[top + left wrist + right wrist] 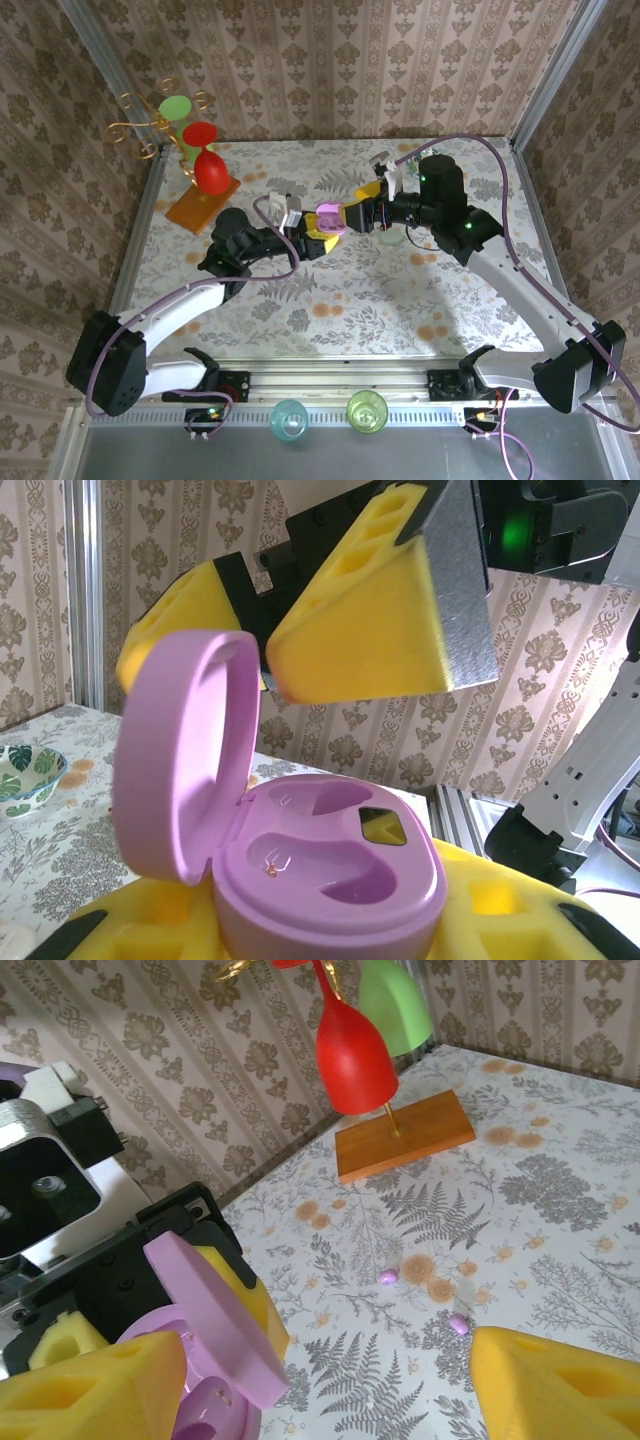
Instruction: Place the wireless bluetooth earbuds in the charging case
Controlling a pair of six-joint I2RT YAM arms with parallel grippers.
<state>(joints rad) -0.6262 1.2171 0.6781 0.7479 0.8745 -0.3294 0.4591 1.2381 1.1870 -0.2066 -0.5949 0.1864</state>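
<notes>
The lilac charging case (pixel 330 865) is gripped low down between the yellow foam pads of my left gripper (pixel 330 925), held above the table. Its lid (pixel 185 750) stands up and both sockets are empty. In the top view the case (pixel 328 217) sits mid-table at my left gripper (pixel 320 236), with my right gripper (pixel 358 205) just to its right. Seen from the left wrist, the right gripper's yellow fingers (pixel 360 630) hang spread above the case. Two lilac earbuds (pixel 388 1276) (pixel 459 1323) lie on the tablecloth beyond the case lid (pixel 215 1320). My right gripper (pixel 330 1400) is open and holds nothing.
A gold stand on a wooden base (pixel 203 208) holds a red goblet (pixel 208 168) and a green one (pixel 176 104) at the back left. A small patterned bowl (pixel 25 770) sits on the table. Teal (pixel 289 418) and green (pixel 367 410) cups stand at the front rail.
</notes>
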